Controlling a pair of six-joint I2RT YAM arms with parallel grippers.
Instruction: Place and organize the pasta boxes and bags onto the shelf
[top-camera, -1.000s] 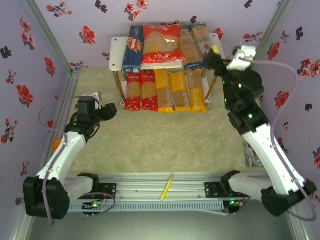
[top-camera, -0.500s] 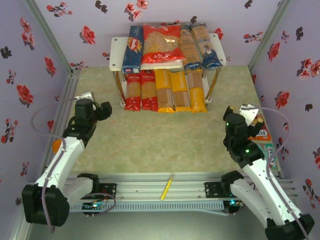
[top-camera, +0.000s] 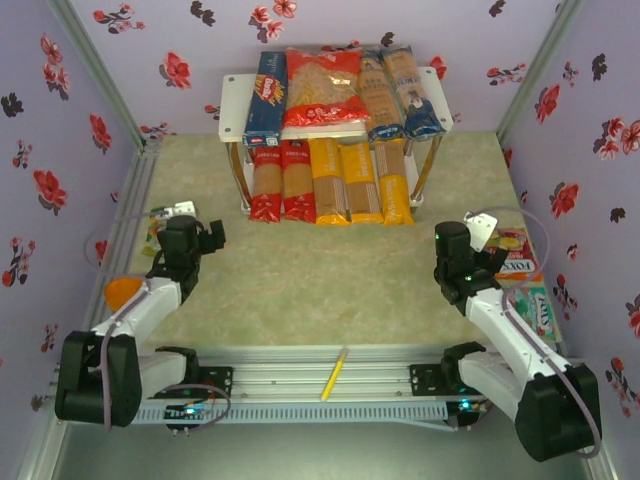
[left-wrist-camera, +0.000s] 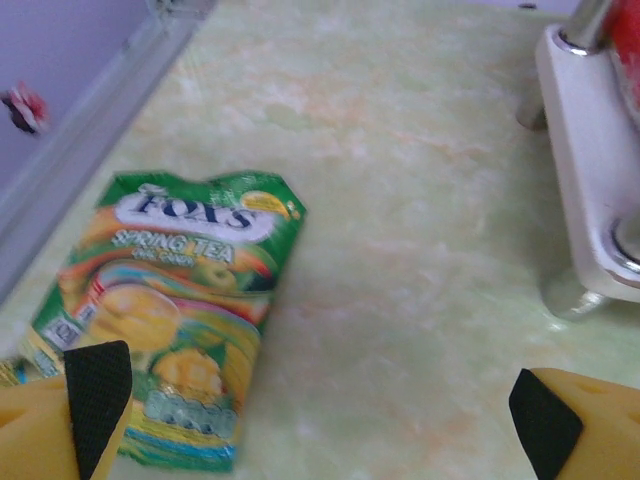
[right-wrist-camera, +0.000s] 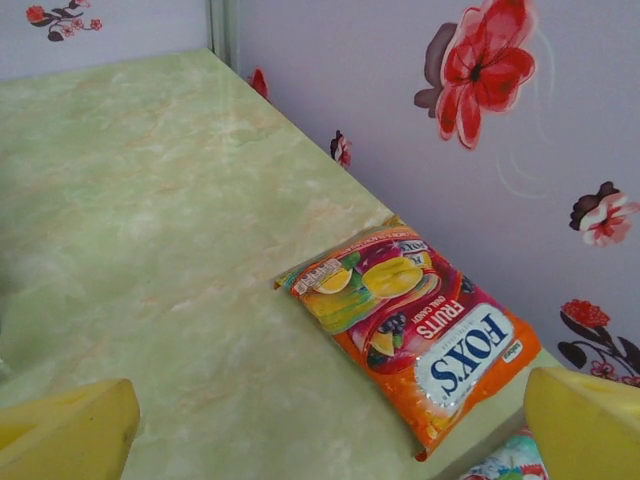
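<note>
Marbled worktop (top-camera: 320, 285): left end effector (left-wrist-camera: 318, 405) and right end effector (right-wrist-camera: 330, 425) gape empty, well apart from the pasta-filled shelf (top-camera: 232, 95).

Got green Fox's packet (left-wrist-camera: 170, 320) flat by left worktop (top-camera: 330, 270) edge, orange Fox's packet (right-wrist-camera: 415, 335) by right edge, yellow pen (top-camera: 334, 374) at near edge.

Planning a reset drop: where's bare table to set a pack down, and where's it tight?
Free: the middle of the table, between the lower spaghetti bags, the near rail and the sweets at either wall: green packet left, orange packet right. Also strips beside the shelf. Crowded: both shelf tiers, packed side by side.
</note>
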